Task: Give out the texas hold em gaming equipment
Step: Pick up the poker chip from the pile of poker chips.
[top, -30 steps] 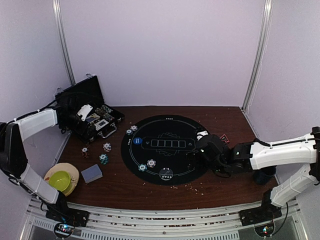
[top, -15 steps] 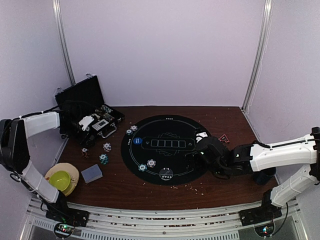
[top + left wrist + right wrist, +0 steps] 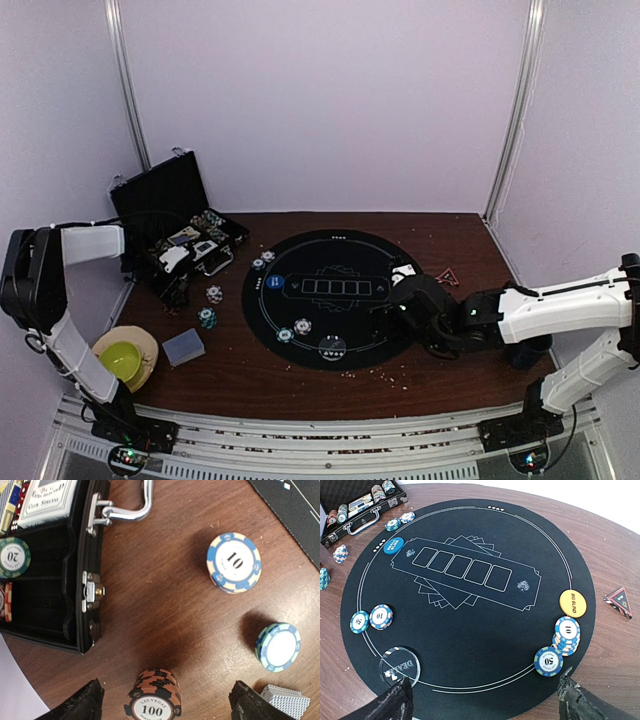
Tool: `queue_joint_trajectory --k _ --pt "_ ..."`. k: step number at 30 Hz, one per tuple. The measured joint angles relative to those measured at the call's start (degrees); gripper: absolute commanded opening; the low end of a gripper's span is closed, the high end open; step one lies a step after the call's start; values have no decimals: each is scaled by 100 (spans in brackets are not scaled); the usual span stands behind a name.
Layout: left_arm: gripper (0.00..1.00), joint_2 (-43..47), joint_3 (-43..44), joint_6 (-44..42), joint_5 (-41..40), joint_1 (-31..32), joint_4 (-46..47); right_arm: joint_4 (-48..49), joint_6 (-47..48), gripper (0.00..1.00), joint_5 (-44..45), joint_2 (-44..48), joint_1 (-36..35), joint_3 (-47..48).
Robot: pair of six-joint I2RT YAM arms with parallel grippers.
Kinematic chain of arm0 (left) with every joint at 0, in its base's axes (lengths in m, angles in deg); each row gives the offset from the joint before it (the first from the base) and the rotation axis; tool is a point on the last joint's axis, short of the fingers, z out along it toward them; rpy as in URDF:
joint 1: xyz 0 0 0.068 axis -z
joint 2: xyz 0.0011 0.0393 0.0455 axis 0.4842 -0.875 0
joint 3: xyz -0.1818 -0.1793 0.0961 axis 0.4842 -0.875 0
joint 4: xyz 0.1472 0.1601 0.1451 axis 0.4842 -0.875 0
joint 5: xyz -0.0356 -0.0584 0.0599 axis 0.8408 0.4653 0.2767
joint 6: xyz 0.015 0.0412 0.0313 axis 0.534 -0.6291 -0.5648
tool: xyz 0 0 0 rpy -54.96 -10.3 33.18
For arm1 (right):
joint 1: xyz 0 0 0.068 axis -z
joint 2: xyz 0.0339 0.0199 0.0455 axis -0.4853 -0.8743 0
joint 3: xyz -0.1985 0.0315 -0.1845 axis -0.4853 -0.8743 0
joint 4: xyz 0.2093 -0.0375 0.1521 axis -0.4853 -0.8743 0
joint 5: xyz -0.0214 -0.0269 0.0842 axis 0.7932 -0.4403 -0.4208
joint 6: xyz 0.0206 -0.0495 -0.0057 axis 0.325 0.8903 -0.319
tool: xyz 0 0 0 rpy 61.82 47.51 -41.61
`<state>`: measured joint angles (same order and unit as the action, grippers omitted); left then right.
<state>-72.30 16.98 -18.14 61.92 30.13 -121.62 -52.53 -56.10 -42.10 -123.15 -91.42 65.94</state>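
My left gripper (image 3: 165,707) is open, its fingers (image 3: 80,705) on either side of an orange-and-black "100" chip stack (image 3: 152,700) on the wood beside the case. A blue "10" stack (image 3: 234,562), a green-blue stack (image 3: 278,647) and the grey-blue card deck (image 3: 285,701) lie nearby. In the top view this gripper (image 3: 178,278) hovers by the case front. My right gripper (image 3: 482,705) is open and empty above the round mat's near right edge. Below it are a "10" stack (image 3: 567,632), a "50" chip (image 3: 548,661), the orange big-blind disc (image 3: 572,603), the blue small-blind disc (image 3: 393,545) and the clear dealer button (image 3: 399,665).
The open black case (image 3: 165,215) holds more chips and cards at back left. A green bowl on a plate (image 3: 122,358) sits at front left. A dark mug (image 3: 527,350) stands under the right arm. A red triangle card (image 3: 447,275) lies right of the mat (image 3: 330,325).
My left gripper has moved out of the case and down to the table by the loose chip stacks. The right gripper has shifted slightly.
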Motion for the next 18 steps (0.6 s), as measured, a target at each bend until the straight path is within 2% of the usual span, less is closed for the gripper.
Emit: queue_joint_trajectory --k 13,18 --pt "75 -66 2 2 55 -203 -55 2 2 100 4 -42 -31 0" --pt "74 -66 2 0 98 -267 -52 2 2 100 24 -70 -33 0"
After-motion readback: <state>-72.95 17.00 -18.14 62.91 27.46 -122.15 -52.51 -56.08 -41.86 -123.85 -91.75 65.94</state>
